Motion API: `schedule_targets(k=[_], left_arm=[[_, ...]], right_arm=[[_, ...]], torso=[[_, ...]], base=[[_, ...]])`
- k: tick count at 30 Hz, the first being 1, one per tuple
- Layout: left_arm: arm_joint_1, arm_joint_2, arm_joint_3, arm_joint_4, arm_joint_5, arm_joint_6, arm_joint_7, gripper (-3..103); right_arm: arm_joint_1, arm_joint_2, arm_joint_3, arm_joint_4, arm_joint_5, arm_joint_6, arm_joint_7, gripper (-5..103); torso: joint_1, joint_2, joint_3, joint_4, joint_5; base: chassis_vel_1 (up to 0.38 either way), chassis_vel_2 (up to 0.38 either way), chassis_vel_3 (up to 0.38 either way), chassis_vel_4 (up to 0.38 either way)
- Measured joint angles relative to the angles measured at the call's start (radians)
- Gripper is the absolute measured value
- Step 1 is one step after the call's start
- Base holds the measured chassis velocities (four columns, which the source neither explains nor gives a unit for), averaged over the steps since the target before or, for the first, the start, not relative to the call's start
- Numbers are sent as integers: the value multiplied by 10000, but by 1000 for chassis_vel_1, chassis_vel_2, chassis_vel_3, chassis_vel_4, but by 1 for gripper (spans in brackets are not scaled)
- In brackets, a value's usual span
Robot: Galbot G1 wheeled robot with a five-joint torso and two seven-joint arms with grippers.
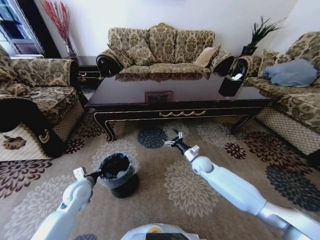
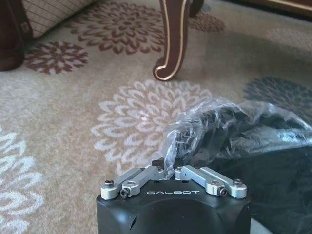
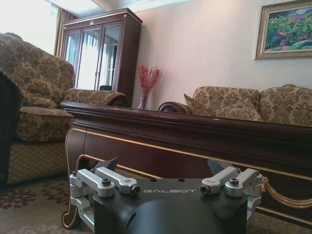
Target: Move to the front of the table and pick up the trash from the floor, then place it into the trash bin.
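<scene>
Left gripper (image 2: 169,171) pinched trash bin (image 1: 118,175) liner, apparently closed; its wrist view showed this. Right gripper (image 1: 174,141) spread wide, empty, near table (image 1: 177,95).

One trash bin (image 1: 119,175) is sitting just beside the left hand (image 1: 95,175). One surface (image 1: 175,95) is standing beyond the right hand (image 1: 172,141), carrying one black box (image 1: 230,85). Three sofas are ringing it.

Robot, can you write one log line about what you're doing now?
left gripper: shut on trash bin liner | right gripper: open, raised before table | trash: not seen
</scene>
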Motion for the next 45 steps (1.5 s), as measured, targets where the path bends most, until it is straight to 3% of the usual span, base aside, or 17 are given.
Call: schedule_targets(k=[8,9,12,15,19,23,24,26,29,33,34,36,38,40,41,43,45], left_arm=[[102,-110,134,-151,-143,215,-332,3],[108,-59,205,-310,-284,305,-427,8],[153,175,237,-664,-430,378,-639,19],[501,487,-15,-1188,-540,446,-745,34],[782,816,-329,-1777,-855,561,-976,45],[931,1394,-511,-2552,-1519,1088,-1836,62],[1024,1545,-629,-2804,-1713,1191,-2050,62],[1210,1768,-952,-3172,-1870,1265,-2277,73],[1290,1876,-1415,-3424,-1922,1133,-2273,84],[1351,1849,-2221,-3801,-2261,364,-1618,94],[1396,1826,-2443,-3905,-2268,27,-1189,97],[1548,1823,-3005,-4014,-1569,-1196,284,100],[1582,1829,-3122,-4013,-1366,-1436,564,100],[1752,1765,-3626,-3807,-108,-2430,1754,100],[1752,1765,-3626,-3807,-108,-2430,1754,100],[1961,1484,-3856,-3528,1126,-3260,2508,100],[2167,1174,-3934,-3504,1456,-3612,2691,100]], right_arm=[[-169,-232,239,319,0,-4,-160,100],[-355,-301,419,380,-28,-5,-177,100],[-634,-422,693,508,-76,-5,-185,100],[-773,-451,843,597,-103,-5,-196,100],[-910,-463,997,727,-106,-5,-201,100],[-1293,-615,1466,952,-115,-28,-145,100],[-1344,-628,1577,992,-104,-73,-80,100],[-1414,-630,1726,1089,55,-237,169,100],[-1582,-587,1959,1266,465,-457,616,100],[-1855,-530,2305,1431,880,-641,1319,100],[-1952,-529,2469,1458,960,-679,1509,100],[-2193,-541,2851,1463,1120,-713,1792,100],[-2243,-543,2935,1454,1180,-713,1847,100],[-2463,-546,3251,1454,1553,-713,2093,100],[-2463,-546,3251,1454,1553,-713,2093,100],[-2660,-531,3547,1481,1671,-700,2132,100],[-2804,-488,3743,1481,1637,-617,2038,100]], torso=[[0,0,2,-3,-14],[1,0,7,-5,-26],[1,0,4,-11,-8],[0,0,4,-5,-12],[1,0,4,4,-11],[1,0,4,-9,-12],[1,0,3,-10,-12],[1,0,2,-7,-6],[1,0,3,-1,-12],[1,0,3,-1,-11],[1,0,3,-3,-11],[1,0,3,-6,-8],[1,0,2,-5,-8],[1,0,3,-5,-8],[1,0,3,-5,-8],[1,0,3,-4,-11],[1,0,2,-3,-15]], base=[[0,0,0,0],[0,0,0,0],[0,0,0,0],[0,0,0,0],[0,0,0,0],[0,0,0,0],[0,0,0,0],[0,0,0,0],[0,0,0,0],[0,0,0,0],[0,0,0,0],[0,0,0,0],[0,0,0,0],[0,0,0,0],[0,0,0,0],[0,0,0,0],[0,0,0,0]])
